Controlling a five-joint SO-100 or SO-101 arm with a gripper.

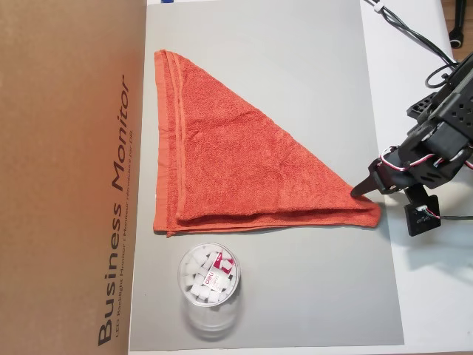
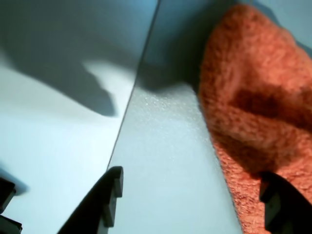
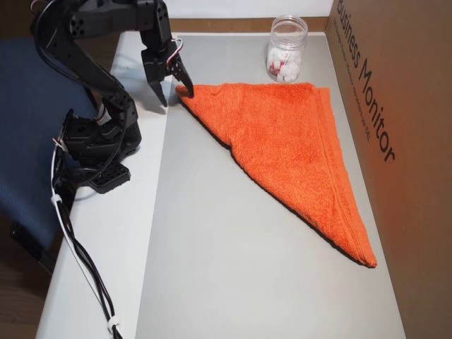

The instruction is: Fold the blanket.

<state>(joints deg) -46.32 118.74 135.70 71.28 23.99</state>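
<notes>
Your gripper (image 3: 174,90) stands spread apart, holding nothing; in the wrist view one dark finger (image 2: 105,200) sits over the smooth grey mat (image 2: 165,161), the other (image 2: 285,202) over fuzzy cloth. The blanket (image 3: 289,141), orange-red terry with hemmed band edges, lies on that mat folded into a triangle, its sharp corner right at your fingertips. Beyond it you see a clear round jar (image 1: 209,285) of small white pieces, beside the brown cardboard box (image 1: 70,177).
</notes>
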